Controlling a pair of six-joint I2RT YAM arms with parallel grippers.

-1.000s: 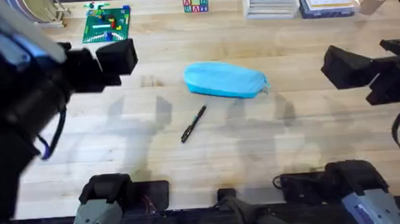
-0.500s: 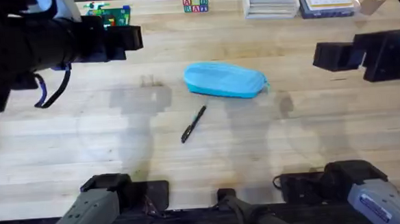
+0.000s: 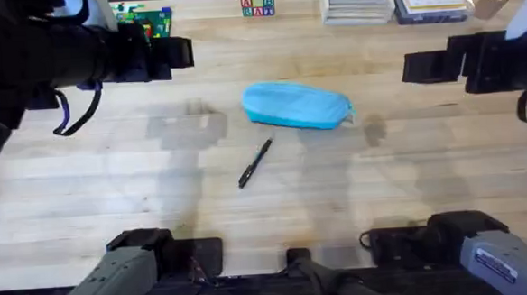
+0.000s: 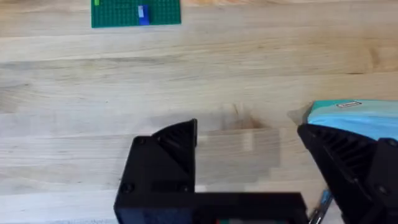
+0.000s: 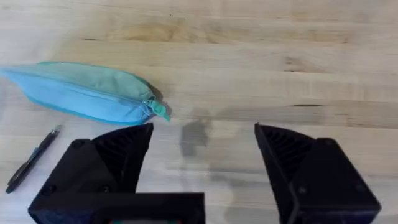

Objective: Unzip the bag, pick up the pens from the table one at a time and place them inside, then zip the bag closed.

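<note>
Bag [image 3: 296, 106] zipped, between both raised jaws

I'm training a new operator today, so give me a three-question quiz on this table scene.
1. True or false: the bag is zipped shut.
2. Where does the pen lie? A) inside the bag B) on the table, nearer the arm bases than the bag C) in a claw
3. Fill in: both the left claw and the right claw are ____.

Key: 1 true; 2 B; 3 open, holding nothing.
</note>
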